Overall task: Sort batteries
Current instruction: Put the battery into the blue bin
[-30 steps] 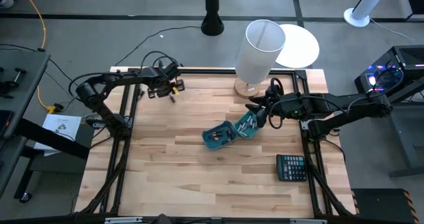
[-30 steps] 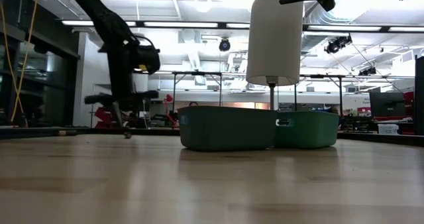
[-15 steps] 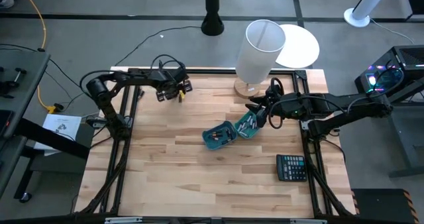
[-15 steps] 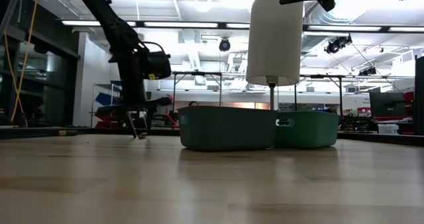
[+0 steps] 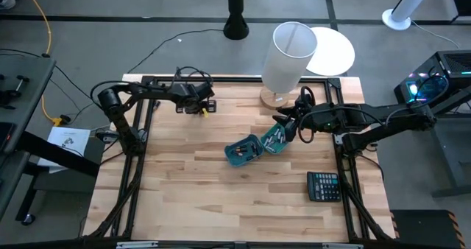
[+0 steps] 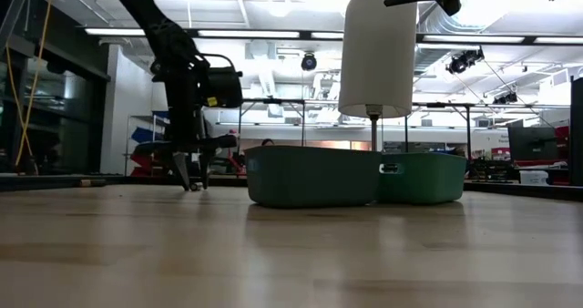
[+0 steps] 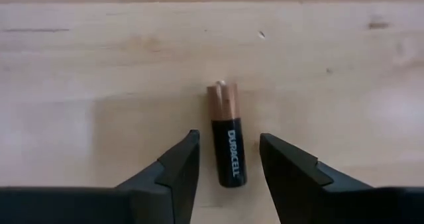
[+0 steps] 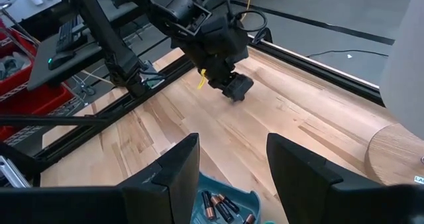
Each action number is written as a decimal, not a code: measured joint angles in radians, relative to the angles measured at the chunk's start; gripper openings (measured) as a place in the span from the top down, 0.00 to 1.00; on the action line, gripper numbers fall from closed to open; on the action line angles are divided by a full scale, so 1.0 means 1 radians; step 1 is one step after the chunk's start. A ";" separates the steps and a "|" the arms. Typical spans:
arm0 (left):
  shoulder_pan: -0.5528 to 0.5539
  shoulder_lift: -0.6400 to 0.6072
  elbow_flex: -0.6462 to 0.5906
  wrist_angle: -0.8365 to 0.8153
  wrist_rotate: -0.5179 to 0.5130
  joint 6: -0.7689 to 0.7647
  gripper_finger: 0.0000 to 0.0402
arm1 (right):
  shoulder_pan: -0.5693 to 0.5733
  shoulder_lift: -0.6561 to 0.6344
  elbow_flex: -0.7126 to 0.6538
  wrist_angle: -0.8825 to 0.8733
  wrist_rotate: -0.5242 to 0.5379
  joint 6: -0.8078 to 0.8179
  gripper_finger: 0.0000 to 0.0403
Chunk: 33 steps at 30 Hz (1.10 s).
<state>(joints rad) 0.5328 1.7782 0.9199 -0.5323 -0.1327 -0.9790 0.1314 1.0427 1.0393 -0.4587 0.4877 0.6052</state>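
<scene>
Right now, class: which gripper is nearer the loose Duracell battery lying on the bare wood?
Left. The left gripper stands open directly over the battery, one finger on each side. The right gripper hovers open over the teal bins, well away.

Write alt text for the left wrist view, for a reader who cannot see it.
A single copper-and-black Duracell battery lies on the pale wooden table, its black end sitting in the gap between the two dark fingers of the open left tool. Neither finger touches the battery, and nothing else lies on the wood in this view.
</scene>
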 joint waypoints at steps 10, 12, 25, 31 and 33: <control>0.026 -0.002 0.000 -0.028 0.013 0.097 0.92 | 0.000 0.000 0.000 0.000 -0.001 0.049 0.57; 0.036 -0.010 0.000 -0.029 0.039 0.134 0.92 | 0.000 0.000 0.000 0.000 -0.001 0.050 0.57; -0.007 -0.261 -0.008 -0.079 -0.007 0.487 0.92 | 0.000 0.000 0.000 0.000 0.005 0.047 0.57; -0.185 -0.332 -0.006 0.026 0.020 0.620 0.92 | 0.000 0.000 0.000 0.003 0.025 0.049 0.57; -0.271 -0.327 -0.005 0.092 0.026 0.626 0.92 | 0.000 0.000 0.000 0.012 0.033 0.049 0.57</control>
<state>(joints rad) 0.2616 1.4515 0.9145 -0.4406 -0.1064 -0.3526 0.1314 1.0424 1.0393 -0.4465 0.5205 0.6541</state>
